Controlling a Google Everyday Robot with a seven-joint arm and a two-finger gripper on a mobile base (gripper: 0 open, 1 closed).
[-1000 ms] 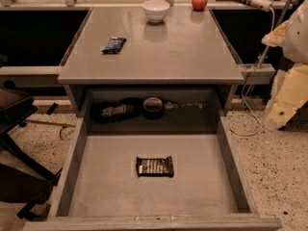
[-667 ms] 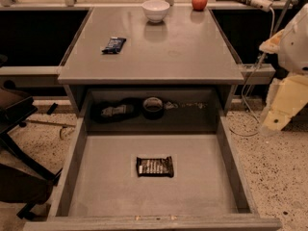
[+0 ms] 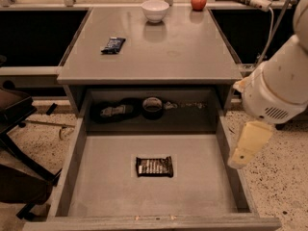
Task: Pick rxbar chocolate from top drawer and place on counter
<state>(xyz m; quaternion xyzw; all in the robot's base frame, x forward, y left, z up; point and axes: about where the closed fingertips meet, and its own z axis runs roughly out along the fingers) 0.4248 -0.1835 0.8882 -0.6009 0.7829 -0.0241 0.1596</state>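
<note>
The rxbar chocolate (image 3: 154, 166), a dark wrapper with pale lettering, lies flat in the middle of the open top drawer (image 3: 202, 177), on its grey floor. The counter (image 3: 163, 52) is the grey tabletop above and behind the drawer. My arm comes in from the right. Its white wrist (image 3: 274, 88) is to the right of the drawer's right wall. The pale gripper (image 3: 246, 146) hangs just outside that wall, right of the bar and above it, apart from it and holding nothing that I can see.
On the counter are a dark blue wrapped bar (image 3: 113, 44) at the left, a white bowl (image 3: 155, 9) and a red apple (image 3: 198, 1) at the back. Dark items and a round roll (image 3: 152, 107) sit in the recess behind the drawer. A chair (image 3: 19, 143) stands at the left.
My arm has moved left and down, from beside the counter's right edge to the drawer's right wall. The rxbar chocolate and the counter items have not moved.
</note>
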